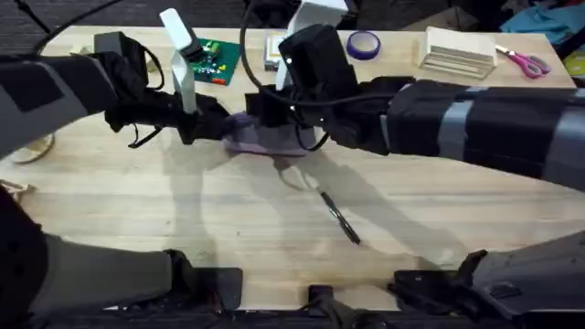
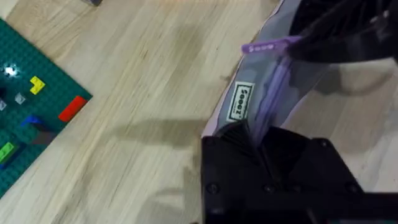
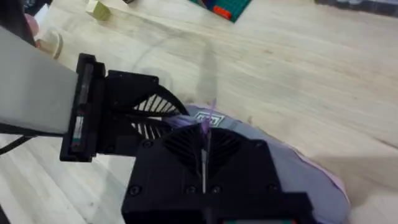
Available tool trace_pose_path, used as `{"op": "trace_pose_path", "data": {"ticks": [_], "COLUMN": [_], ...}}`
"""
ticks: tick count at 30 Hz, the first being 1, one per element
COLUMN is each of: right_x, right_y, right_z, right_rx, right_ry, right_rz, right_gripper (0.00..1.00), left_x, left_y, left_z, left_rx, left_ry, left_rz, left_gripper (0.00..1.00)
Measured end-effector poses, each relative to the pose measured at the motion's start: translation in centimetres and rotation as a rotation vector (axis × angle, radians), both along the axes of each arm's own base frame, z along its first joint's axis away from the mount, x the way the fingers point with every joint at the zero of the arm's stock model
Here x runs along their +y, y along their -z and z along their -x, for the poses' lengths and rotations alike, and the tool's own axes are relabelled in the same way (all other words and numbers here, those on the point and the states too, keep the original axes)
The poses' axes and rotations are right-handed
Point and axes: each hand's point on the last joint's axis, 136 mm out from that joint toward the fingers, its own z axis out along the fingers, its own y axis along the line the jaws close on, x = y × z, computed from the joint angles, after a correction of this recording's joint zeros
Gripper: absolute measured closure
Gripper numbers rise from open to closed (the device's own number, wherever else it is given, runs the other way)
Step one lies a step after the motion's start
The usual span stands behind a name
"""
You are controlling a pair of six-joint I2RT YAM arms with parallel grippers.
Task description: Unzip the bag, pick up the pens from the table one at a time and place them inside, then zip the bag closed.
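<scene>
Two grippers meet at the soft lilac pouch [image 1: 265,137] mid-worktop [image 1: 183,219]; nearer, the slim black pen [image 1: 340,219] lies waiting. Left fingers [image 2: 249,140] pinch the pouch's end, right gripper [image 3: 204,134] grips the purple zip tab [image 2: 270,46]. Pull straight along the zip while the left anchors, I'd say.

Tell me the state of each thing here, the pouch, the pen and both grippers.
Pouch: lying on the table, gripped at one end.
Zip pull: pinched by the right gripper.
Pen: lying on the table, apart from the pouch, not held.
Left gripper: shut on the pouch's end.
Right gripper: shut on the zip pull.
</scene>
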Motion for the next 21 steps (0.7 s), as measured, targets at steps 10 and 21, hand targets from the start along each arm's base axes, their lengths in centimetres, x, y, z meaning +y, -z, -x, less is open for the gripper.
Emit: {"op": "trace_pose_path", "data": {"ticks": [10, 21], "right_x": [1.1, 4.4], "right_y": [-0.1, 0.3], "right_z": [-0.4, -0.1], "right_rx": [-0.064, -0.112], "right_ry": [-0.048, -0.116], "right_rz": [0.004, -0.055], "right_gripper": [0.970, 0.970], "left_x": [0.0, 0.1], "left_y": [0.0, 0.0], "left_z": [0.0, -0.1], "left_rx": [-0.002, -0.002], "left_ry": [0.000, -0.002], "left_rz": [0.000, -0.003], "left_gripper": [0.959, 0.959]}}
